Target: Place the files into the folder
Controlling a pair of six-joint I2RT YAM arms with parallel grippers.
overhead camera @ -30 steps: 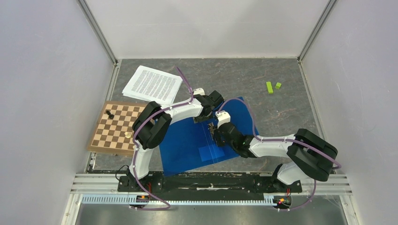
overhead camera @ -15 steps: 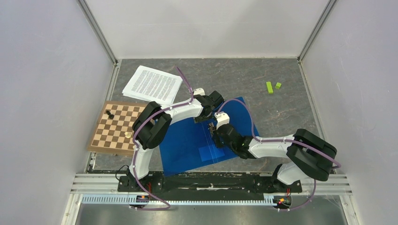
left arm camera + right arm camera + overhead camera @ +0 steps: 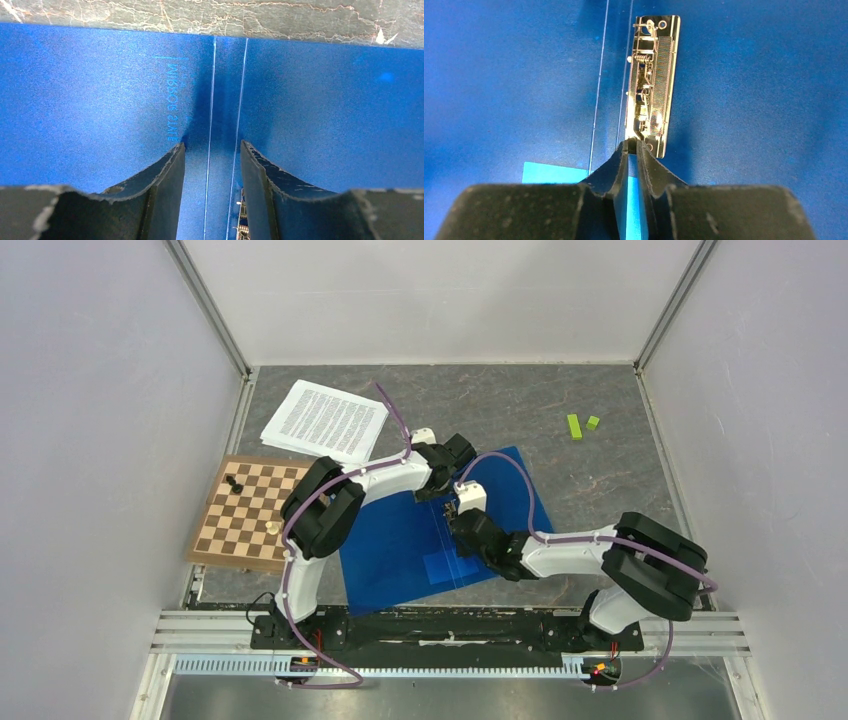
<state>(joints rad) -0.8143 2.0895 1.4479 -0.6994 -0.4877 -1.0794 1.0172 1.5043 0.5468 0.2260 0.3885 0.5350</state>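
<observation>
The blue folder [image 3: 400, 540] lies open and flat on the table in front of both arms. Its metal clip [image 3: 653, 75] sits just right of the spine creases. My right gripper [image 3: 632, 144] is shut on the near end of the clip's lever; in the top view it [image 3: 455, 508] is over the folder's middle. My left gripper [image 3: 212, 145] is open, its fingers straddling the two spine creases close to the folder [image 3: 325, 100], with nothing between them. The files [image 3: 325, 422], a stack of printed white sheets, lie on the table at the back left, apart from both grippers.
A wooden chessboard [image 3: 250, 512] with a few pieces lies left of the folder, under the left arm's elbow. Two small green blocks [image 3: 580, 424] sit at the back right. A pale label patch [image 3: 554, 172] shows on the folder near my right fingers.
My right gripper's jaws have closed in on the clip's lever and the arm has shifted slightly left. The left jaws have narrowed a little. Folder and files have not moved.
</observation>
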